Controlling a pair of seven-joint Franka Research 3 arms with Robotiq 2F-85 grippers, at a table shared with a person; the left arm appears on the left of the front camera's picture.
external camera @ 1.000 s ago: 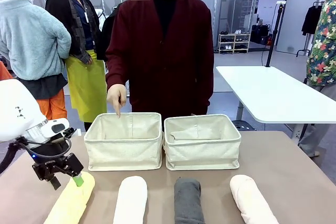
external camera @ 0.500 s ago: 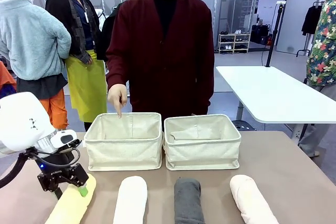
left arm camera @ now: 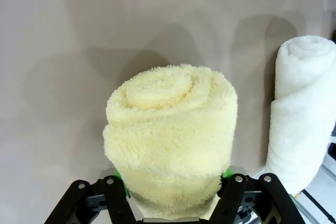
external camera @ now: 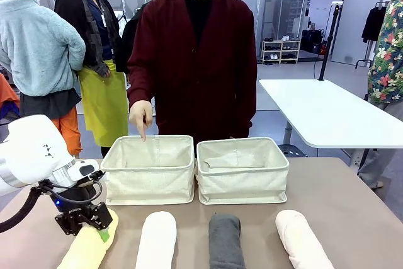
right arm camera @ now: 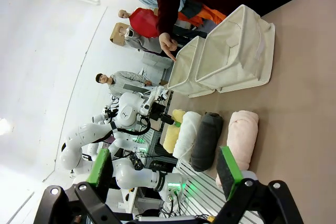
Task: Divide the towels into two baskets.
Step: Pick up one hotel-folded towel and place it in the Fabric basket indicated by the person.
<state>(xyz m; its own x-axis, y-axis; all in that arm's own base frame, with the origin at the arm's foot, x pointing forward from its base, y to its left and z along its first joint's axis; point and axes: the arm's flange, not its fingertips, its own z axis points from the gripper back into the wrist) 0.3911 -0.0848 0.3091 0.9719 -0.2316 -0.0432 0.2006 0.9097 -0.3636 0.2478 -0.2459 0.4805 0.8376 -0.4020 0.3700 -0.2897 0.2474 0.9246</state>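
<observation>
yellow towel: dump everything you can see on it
The pale yellow towel is a terry-looking cloth rolled into a thick cylinder, its spiral end showing in the left wrist view. It lies flat on the table, leftmost of the row, beside but apart from the white towel. The left gripper straddles it, jaws at either side; whether they squeeze is unclear.

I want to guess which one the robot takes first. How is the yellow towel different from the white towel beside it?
The yellow towel is pale yellow; the white towel is white. The yellow towel has the left gripper straddling it; the white towel has nothing on it. The yellow towel lies slanted, the white towel straighter. Both are rolled up and lie on the table.
</observation>
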